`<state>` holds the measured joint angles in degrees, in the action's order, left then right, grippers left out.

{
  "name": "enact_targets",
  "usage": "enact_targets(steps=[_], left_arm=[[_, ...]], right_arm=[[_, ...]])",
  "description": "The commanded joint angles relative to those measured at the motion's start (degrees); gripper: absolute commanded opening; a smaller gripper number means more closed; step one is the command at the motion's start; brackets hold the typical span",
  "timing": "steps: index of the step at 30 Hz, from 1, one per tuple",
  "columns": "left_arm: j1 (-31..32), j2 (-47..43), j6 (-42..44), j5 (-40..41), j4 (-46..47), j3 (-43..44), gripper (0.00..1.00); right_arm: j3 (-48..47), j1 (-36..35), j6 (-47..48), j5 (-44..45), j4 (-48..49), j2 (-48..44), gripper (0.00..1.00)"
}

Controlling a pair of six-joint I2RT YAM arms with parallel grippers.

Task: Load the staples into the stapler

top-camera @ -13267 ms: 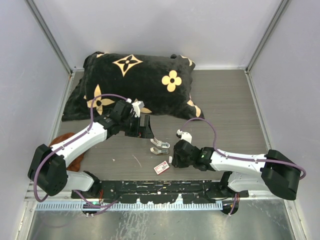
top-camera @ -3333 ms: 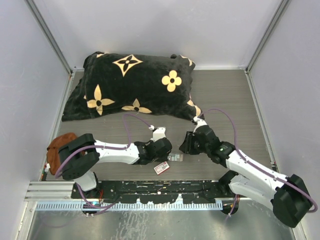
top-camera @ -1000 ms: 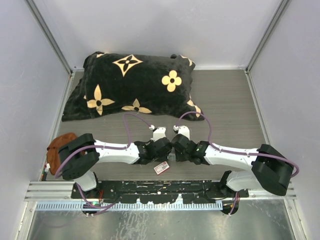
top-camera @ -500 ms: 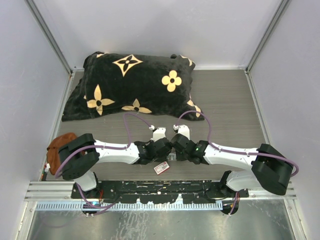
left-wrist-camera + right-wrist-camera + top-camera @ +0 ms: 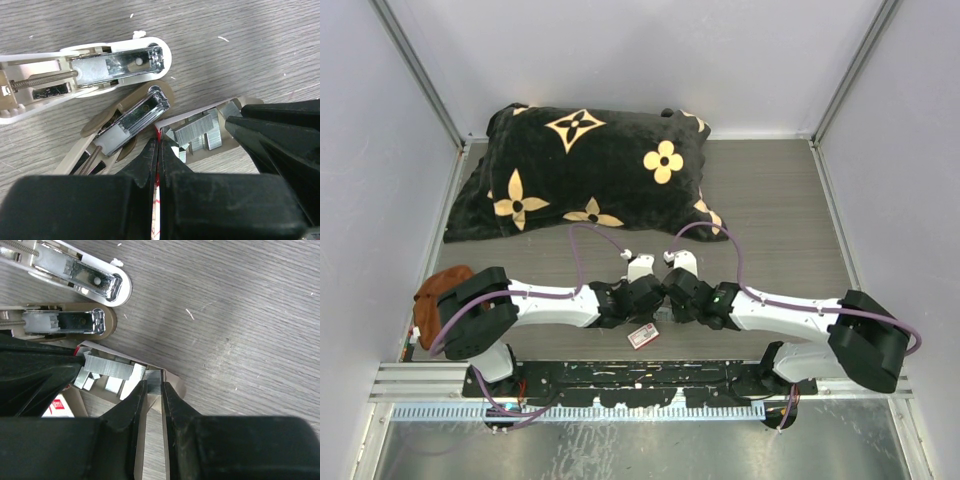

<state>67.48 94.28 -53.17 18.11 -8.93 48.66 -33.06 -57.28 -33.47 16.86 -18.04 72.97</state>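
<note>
- Grey wood-grain surface (image 5: 780,200) fills my overhead view, walled in on three sides.
- Black pillow (image 5: 590,170) with gold flower motifs lies across the far left of it.
- Both arms reach inward, and their wrists meet at the near middle.
- A brown cloth (image 5: 435,290) sits at the left edge, beside the left arm's base.
- Two staplers, one white and one beige, lie open side by side with the metal channels facing up.
- My left gripper (image 5: 156,150) is closed, with its tips at the tray's corner; I cannot tell whether it pinches the wall.
- My right gripper (image 5: 153,390) is closed in on a staple strip (image 5: 154,380), with a finger against each side.
- The red-and-white box (image 5: 642,336) lies just nearer than the wrists.
- The tray (image 5: 215,154) sits just beside the beige stapler's front end.
- The staples (image 5: 200,132) lie in loose silvery blocks inside the tray.
</note>
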Motion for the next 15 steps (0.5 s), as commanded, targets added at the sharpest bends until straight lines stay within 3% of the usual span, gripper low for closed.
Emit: enact_targets(steps=[1, 8, 15], left_arm=[[-0.1, -0.4, 2.5, 0.4, 0.5, 3.8, 0.04], [-0.1, -4.7, 6.0, 1.2, -1.6, 4.7, 0.37], [-0.1, -12.5, 7.7, 3.2, -6.0, 3.6, 0.50]], right_arm=[[-0.4, -1.1, 1.4, 0.1, -1.9, -4.7, 0.17], [-2.1, -0.6, 4.1, -2.9, -5.0, -10.6, 0.16], [-2.9, 1.9, 6.8, -6.1, -6.8, -10.6, 0.16]])
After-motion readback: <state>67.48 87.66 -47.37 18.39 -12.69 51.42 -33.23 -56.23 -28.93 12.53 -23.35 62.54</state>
